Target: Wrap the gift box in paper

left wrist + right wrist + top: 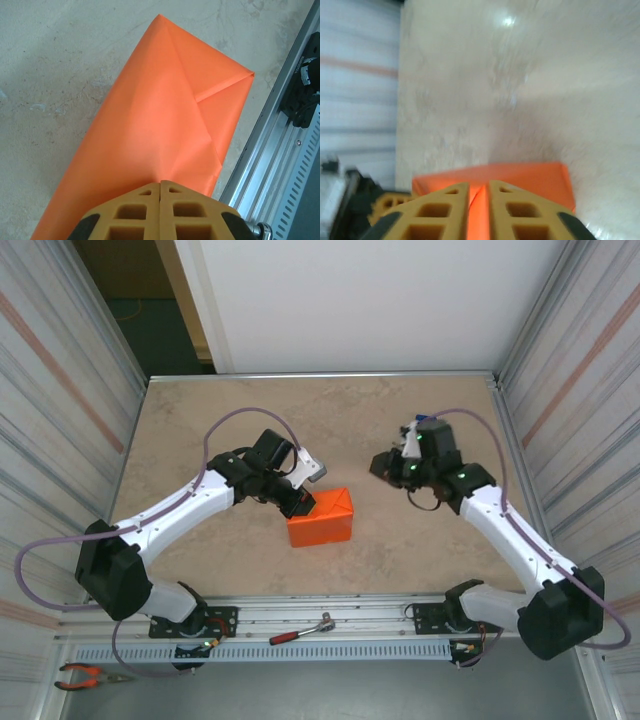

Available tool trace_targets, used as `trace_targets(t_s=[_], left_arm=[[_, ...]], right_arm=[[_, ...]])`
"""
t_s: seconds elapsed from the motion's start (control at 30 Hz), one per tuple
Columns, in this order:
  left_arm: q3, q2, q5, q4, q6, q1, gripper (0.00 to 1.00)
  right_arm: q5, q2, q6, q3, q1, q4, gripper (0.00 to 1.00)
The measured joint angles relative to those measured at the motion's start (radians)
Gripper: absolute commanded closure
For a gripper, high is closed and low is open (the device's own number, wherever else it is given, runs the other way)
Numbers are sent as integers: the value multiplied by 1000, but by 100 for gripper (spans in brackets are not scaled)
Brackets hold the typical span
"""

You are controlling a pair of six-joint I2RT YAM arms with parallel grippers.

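Two arms, two grippers, one gift box, one sheet of paper, one pair of pliers and one ratchet are counted in the top view.

At the lower left corner of the top view, the pliers (pixel 85 675) with orange handles are laid below the table (pixel 200 430). The left arm (pixel 180 510) is stretched from the lower left up and rightward, bent at the elbow, its wrist turned down toward the centre. The left gripper (pixel 302 505) is set at the upper left corner of the gift box (pixel 322 520), touching it or just above it. In the left wrist view its fingers (pixel 135 215) are seen pressed together with no gap, nothing visibly pinched, their tips over the near end of the box. The paper (pixel 165 125) is folded around the box, a diagonal flap crossing its top toward the upper right.

The box lies at the centre of the top view, slightly skewed. Below it, the red-handled ratchet (pixel 300 630) rests on the metal rail (pixel 380 612).

The right arm (pixel 510 530) is raised from the lower right toward the upper centre. The right gripper (pixel 380 466) is held well apart from the box, up and to its right. In the blurred right wrist view its fingers (pixel 520 210) are parted by a narrow slit, grasping nothing, the box seen beyond them.
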Motion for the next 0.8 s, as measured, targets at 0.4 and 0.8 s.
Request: trace_targets(t_s=[0.4, 0.8], left_arm=[[0, 0, -3, 3, 0, 0, 100], [0, 2, -3, 3, 0, 0, 100]], right_arm=[[-42, 167, -34, 45, -473, 29, 51], [-190, 502, -39, 80, -584, 220, 56]])
